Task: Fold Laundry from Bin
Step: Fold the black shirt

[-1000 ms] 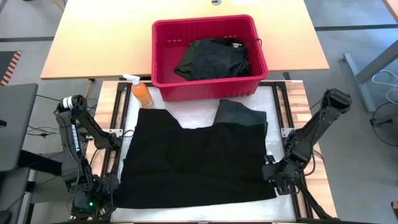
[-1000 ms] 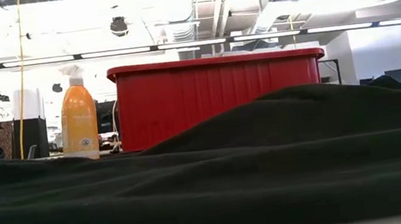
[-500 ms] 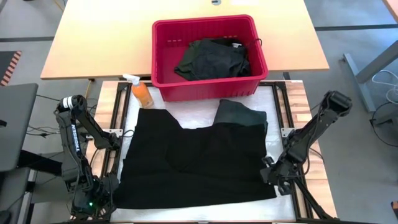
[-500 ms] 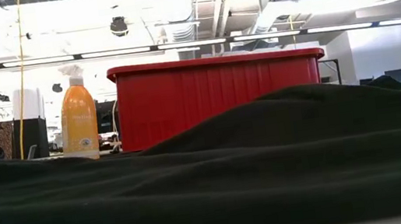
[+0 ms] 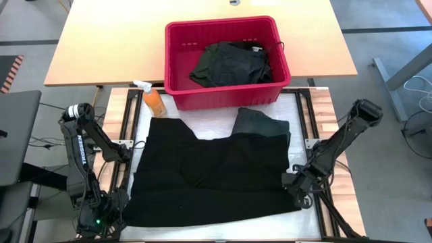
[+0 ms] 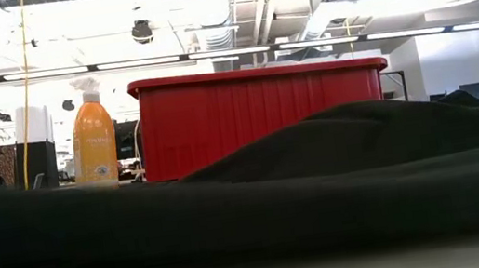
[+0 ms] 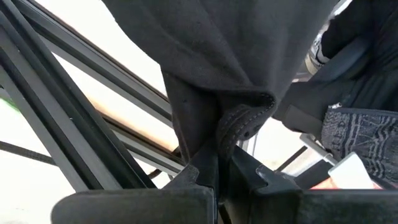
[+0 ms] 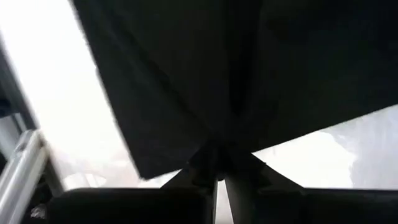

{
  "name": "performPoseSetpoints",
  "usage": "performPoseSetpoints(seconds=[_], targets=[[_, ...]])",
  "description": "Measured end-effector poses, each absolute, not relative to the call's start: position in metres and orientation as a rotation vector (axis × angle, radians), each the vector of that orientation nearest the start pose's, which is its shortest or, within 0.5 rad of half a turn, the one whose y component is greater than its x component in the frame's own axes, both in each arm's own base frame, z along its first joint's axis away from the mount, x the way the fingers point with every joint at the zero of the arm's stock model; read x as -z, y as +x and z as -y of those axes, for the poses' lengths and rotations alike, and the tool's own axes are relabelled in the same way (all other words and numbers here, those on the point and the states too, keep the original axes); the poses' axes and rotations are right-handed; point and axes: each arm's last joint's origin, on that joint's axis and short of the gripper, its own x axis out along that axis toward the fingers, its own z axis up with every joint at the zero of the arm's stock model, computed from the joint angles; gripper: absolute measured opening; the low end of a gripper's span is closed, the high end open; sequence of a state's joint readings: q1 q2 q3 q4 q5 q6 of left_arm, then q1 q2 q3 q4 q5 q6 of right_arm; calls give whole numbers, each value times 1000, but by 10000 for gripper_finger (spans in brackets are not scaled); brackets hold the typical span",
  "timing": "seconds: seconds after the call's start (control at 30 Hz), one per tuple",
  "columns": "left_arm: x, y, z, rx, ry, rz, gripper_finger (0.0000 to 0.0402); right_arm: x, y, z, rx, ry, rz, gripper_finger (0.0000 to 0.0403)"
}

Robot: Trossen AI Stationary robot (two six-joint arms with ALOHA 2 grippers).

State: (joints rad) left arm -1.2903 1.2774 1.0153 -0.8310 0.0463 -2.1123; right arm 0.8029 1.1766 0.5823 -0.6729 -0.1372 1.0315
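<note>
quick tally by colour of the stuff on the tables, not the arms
black or dark cloth: 3 – spread garment, dark green garment partly under it, bundle in the bin (may be several pieces)
red: 1 – bin
orange: 1 – spray bottle
total: 5

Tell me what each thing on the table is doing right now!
Black cloth shirt: spread flat, near corners pinched.
Red plastic bin: upright, dark clothes bunched inside.
Dark green garment: lying folded by the bin.
Orange spray bottle: standing upright.
Left gripper: shut on the shirt.
Right gripper: shut on the shirt.
</note>
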Motion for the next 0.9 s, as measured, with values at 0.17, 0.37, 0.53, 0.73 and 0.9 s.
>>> performPoseSetpoints(seconds=[0.17,0.37,0.53,0.73,0.9], targets=[[-266,66,234,-226,-1036,-1552,0,-165,130,-132,-100,440,-1522,66],[-266,66,234,-222,-1042,-1550,0,-172,126,-126,-134,477,-1562,101],[-267,66,234,-222,-1043,-1548,0,-182,124,-124,-155,492,-1539,126],[-267,66,234,-222,-1044,-1547,0,-195,141,-139,-299,544,-1277,131],[-267,66,234,-214,-1036,-1546,0,-213,161,-151,-398,508,-894,119]])
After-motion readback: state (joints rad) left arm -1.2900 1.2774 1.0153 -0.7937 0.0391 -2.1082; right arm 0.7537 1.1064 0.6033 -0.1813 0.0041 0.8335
